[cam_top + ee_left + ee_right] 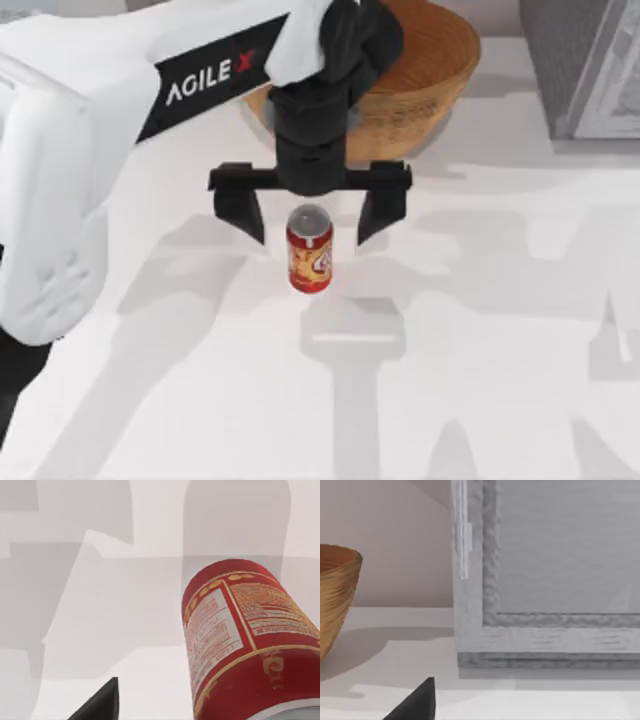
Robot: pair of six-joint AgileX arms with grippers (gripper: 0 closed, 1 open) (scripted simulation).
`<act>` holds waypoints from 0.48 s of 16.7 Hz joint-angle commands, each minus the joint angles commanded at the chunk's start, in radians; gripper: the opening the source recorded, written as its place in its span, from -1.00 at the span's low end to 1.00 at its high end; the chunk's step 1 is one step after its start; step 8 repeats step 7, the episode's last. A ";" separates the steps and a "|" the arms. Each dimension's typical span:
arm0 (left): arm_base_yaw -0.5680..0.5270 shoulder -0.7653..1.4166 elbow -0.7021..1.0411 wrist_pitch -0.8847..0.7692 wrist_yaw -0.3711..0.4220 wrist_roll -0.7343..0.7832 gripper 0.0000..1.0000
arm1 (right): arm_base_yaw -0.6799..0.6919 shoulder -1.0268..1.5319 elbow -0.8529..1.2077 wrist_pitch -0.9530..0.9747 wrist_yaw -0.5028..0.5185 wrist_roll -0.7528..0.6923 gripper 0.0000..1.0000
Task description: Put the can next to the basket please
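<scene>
can (309, 250) stands upright on the white table (480, 350), near the middle in the top view, its silver top facing up and its red side with the orange-yellow band and white swirl facing the near edge. it sits on the near side of the basket (420, 70), apart from it, with a strip of bare table between them. the basket is at the far edge of the table, partly covered by the left arm (120, 110), which reaches in from the left side and carries the agilex lettering on a black band.

left gripper (310, 215) hangs over the can with its fingers (241, 212) spread wide, one on each side of the can's top and neither touching it; there is a clear gap between each finger and the can. in the left wrist view the can (240, 640) shows close up with its printed label, standing free on the table, and a dark finger tip (100, 702) shows at the lower edge, well apart from the can.

a grey framed panel (585, 65) stands at the far right corner of the table. the right wrist view shows that panel (545, 580) close by, the basket (335, 600) off to one side, and one dark finger tip (417, 702) of the right gripper; i cannot tell whether that gripper is spread or closed.
</scene>
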 joint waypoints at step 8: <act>0.003 -0.004 0.123 -0.125 0.000 -0.003 1.00 | 0.000 0.000 0.000 0.000 0.000 0.000 1.00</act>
